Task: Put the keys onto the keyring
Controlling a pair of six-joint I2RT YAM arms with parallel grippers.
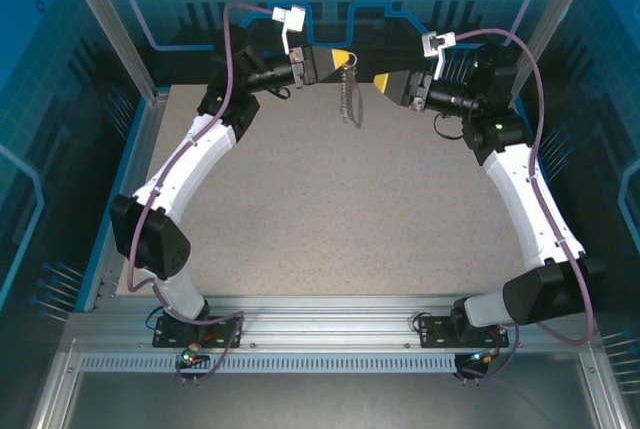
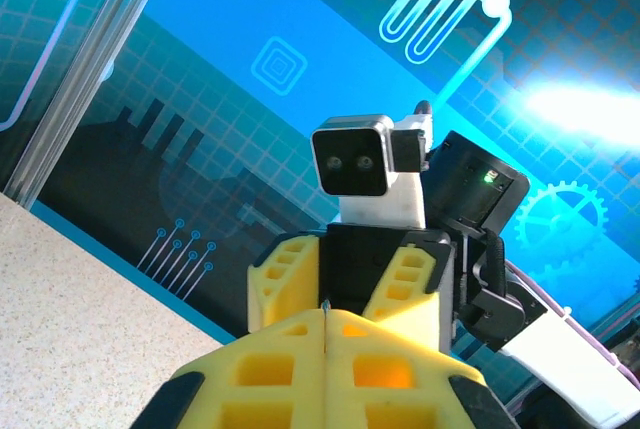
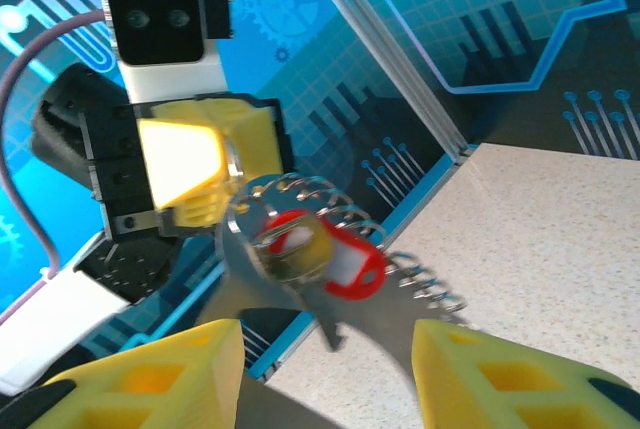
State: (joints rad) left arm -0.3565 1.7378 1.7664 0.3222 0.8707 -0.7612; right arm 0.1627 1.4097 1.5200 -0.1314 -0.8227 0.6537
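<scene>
Blue circuit-print panels ring a speckled beige tabletop (image 1: 330, 219), and both arms meet high at its far end.
Up there the left gripper (image 1: 343, 57), its yellow ribbed fingers (image 2: 290, 349) pressed flat together, pinches the keyring (image 1: 347, 94) by its top, so the loop hangs clear of the table with its long axis running straight down from the fingertips. From the right wrist I see the flat dark grey oval (image 3: 235, 249), a coil of small silvery wire rings (image 3: 425, 279) trailing off one edge, and a glossy red plastic key tag lying slantwise against the loop. Facing it, just beside, the right gripper (image 1: 380, 80) stands with its fingers (image 3: 480, 374) well apart, gripping nothing.
</scene>
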